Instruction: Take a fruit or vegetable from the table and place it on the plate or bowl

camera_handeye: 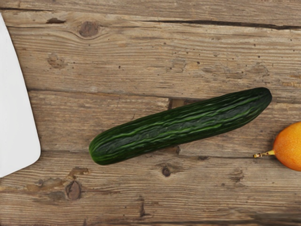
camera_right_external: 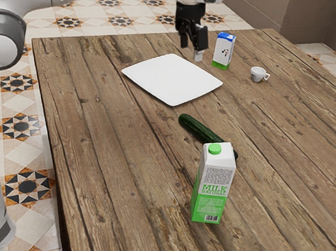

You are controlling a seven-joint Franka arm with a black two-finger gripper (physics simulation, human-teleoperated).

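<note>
A dark green cucumber (camera_right_external: 203,130) lies on the wooden table, its near end behind a green milk carton (camera_right_external: 212,185). The flat white plate (camera_right_external: 171,78) rests further back. My gripper (camera_right_external: 194,52) hangs high over the table, open, with nothing between its fingers. In the wrist view the cucumber (camera_handeye: 181,125) lies straight under my hand, slanted across the planks. The plate's edge (camera_handeye: 14,108) lies off one end of it, and an orange fruit (camera_handeye: 289,146) with a short stem lies just off the other end.
A small blue and green carton (camera_right_external: 224,50) stands beyond the plate toward the exterior view's right. A little white cup (camera_right_external: 259,74) sits further right. The table's edge (camera_right_external: 50,147) runs along the exterior view's left, above a patterned tile floor.
</note>
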